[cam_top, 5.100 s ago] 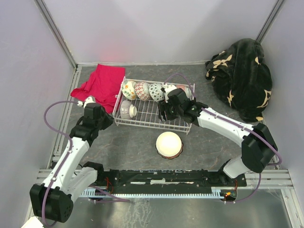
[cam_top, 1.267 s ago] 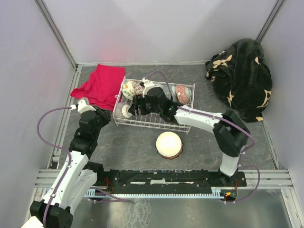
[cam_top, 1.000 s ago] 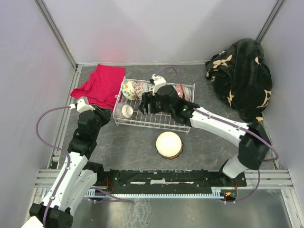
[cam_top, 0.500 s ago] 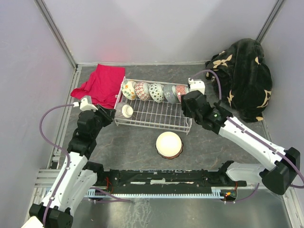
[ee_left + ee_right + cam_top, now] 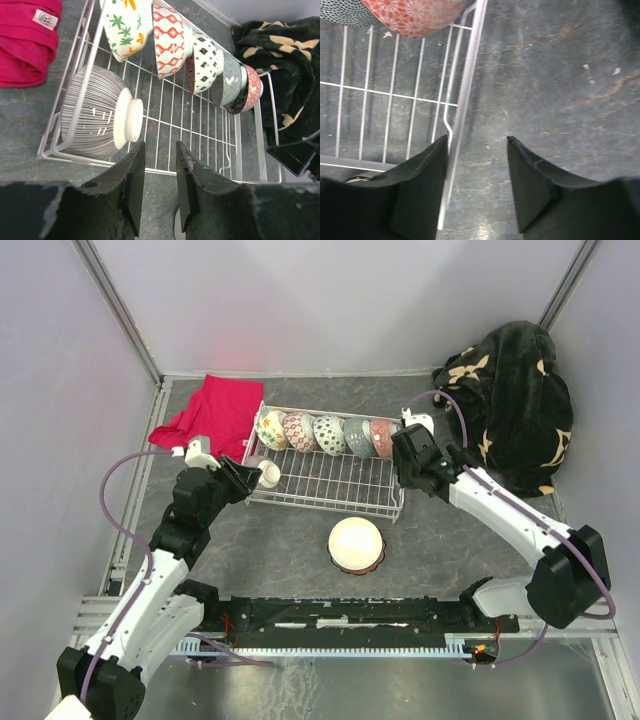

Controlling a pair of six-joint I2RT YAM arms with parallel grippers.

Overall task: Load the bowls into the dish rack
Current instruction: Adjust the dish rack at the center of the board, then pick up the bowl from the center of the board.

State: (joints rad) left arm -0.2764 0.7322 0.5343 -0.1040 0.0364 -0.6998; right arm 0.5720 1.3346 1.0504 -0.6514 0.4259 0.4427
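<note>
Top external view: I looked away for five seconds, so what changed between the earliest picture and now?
The right gripper left the dish rack for its right end, jaws open and empty. The left gripper swung right to the striped bowl, not gripping it. The bowl row, white bowl, red cloth and dark blanket stayed put.

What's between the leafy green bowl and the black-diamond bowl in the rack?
A white ceramic bowl with a red pattern, clearest in the left wrist view.
</note>
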